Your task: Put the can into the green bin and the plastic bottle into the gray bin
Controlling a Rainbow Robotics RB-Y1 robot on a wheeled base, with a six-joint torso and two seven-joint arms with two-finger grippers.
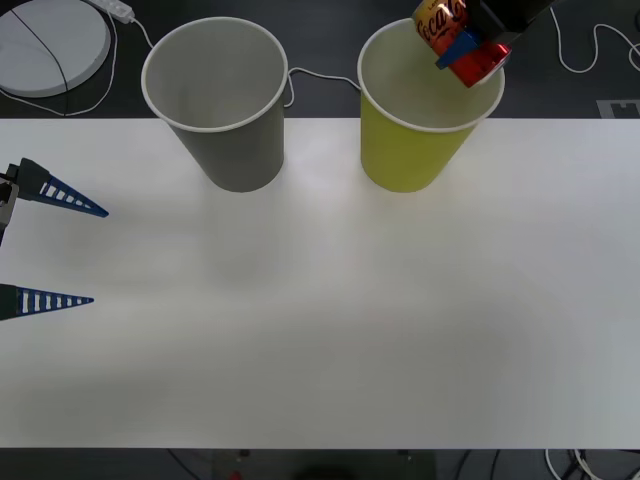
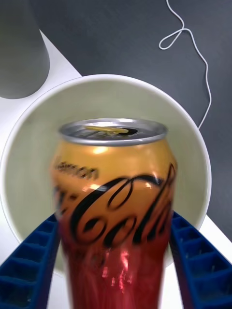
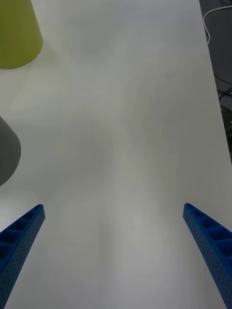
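My right gripper (image 1: 468, 48) is opening around the can (image 1: 452, 38), orange-gold above and red below, tilted over the mouth of the green bin (image 1: 425, 150) at the back right. From the right wrist the can (image 2: 116, 207) sits between the blue fingers (image 2: 29, 260), directly above the green bin's pale inside (image 2: 34, 159). The gray bin (image 1: 225, 130) stands upright at the back left, its wall also seen as the gray bin (image 2: 21, 58). My left gripper (image 1: 65, 250) hangs open at the table's left edge. The plastic bottle is out of view.
A white table (image 1: 330, 320) spreads in front of both bins. Behind its far edge lie white cables (image 1: 585, 55) and a round white disc (image 1: 45, 45) on a dark floor. The left wrist sees the green bin (image 3: 17, 34) and the gray bin (image 3: 7, 154) at its edge.
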